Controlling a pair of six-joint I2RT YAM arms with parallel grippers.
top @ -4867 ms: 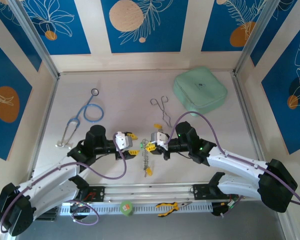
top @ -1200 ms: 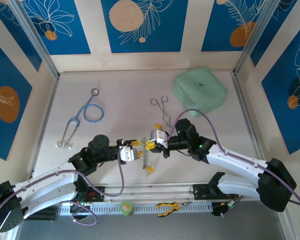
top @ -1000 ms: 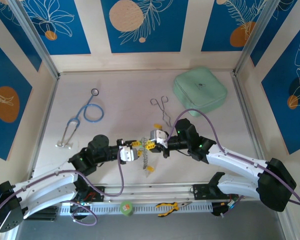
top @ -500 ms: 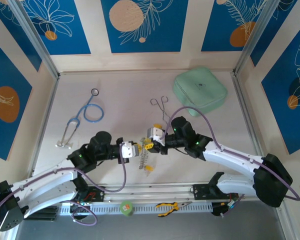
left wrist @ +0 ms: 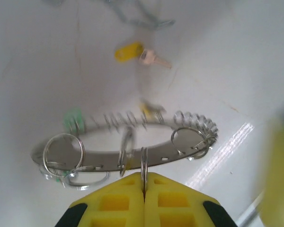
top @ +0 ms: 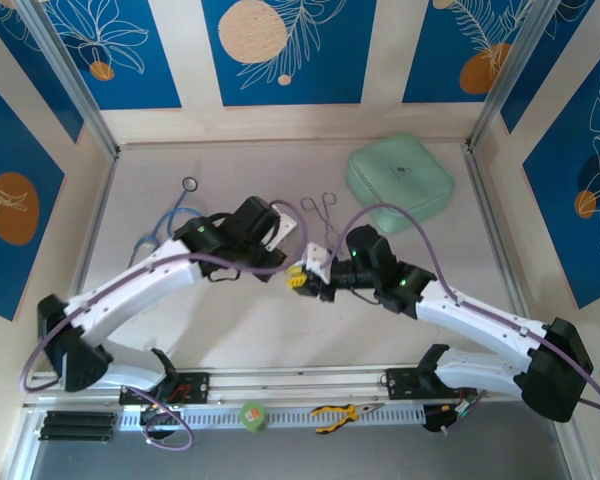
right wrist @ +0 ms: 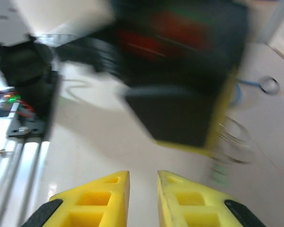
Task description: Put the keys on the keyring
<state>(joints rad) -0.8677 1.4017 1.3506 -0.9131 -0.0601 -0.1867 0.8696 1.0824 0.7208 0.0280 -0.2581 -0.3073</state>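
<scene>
The left end effector (left wrist: 144, 176) is clenched on one small loop of the silvery metal keyring (left wrist: 102, 159), which stretches across the middle of the left wrist view with a green-headed key (left wrist: 74, 121) at its far rim. A yellow-headed key (left wrist: 128, 51) lies apart on the pale surface (left wrist: 236, 71), upper centre. The right end effector (right wrist: 143, 182) is released, its fingers slightly parted with nothing between them.

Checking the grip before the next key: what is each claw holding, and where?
Left claw pinches a small loop on the keyring's rim; right claw holds nothing.
</scene>
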